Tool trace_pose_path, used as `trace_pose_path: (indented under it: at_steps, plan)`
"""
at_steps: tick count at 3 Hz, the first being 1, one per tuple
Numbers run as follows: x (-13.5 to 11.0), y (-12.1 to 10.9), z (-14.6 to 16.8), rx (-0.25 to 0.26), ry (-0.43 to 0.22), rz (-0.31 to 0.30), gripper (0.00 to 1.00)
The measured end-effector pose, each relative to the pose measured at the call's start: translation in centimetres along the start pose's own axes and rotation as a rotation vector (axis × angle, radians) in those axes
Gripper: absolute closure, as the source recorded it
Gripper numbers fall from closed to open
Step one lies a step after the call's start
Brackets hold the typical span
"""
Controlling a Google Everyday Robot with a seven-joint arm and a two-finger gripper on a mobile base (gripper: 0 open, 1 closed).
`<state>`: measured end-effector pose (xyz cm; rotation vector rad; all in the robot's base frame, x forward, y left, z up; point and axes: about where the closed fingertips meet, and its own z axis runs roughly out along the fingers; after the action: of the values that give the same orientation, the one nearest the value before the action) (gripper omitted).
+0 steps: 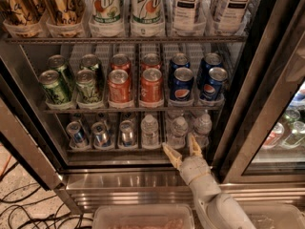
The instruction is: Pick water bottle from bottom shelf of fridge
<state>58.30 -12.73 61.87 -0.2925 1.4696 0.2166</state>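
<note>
The fridge stands open with wire racks of drinks. On the bottom shelf three clear ribbed water bottles with white caps stand in lanes on the right: one in the middle, one beside it and one at the far right. My gripper is open, fingers spread, just in front of the shelf rail and right below the middle-right water bottle. It holds nothing.
Silver-blue cans fill the left lanes of the bottom shelf. The rack above holds green, orange and blue cans. A clear plastic bin sits below the arm. Cables lie on the floor at the left. A second cooler stands to the right.
</note>
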Motion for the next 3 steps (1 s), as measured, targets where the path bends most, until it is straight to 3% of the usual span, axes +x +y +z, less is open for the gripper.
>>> trace_pose_path:
  at_steps: [2,3]
  plan:
    - [-0.8,-0.7,3.1,-0.023,0.0,-0.014,0.27]
    - [-0.8,-0.7,3.2,-0.023,0.0,-0.014,0.46]
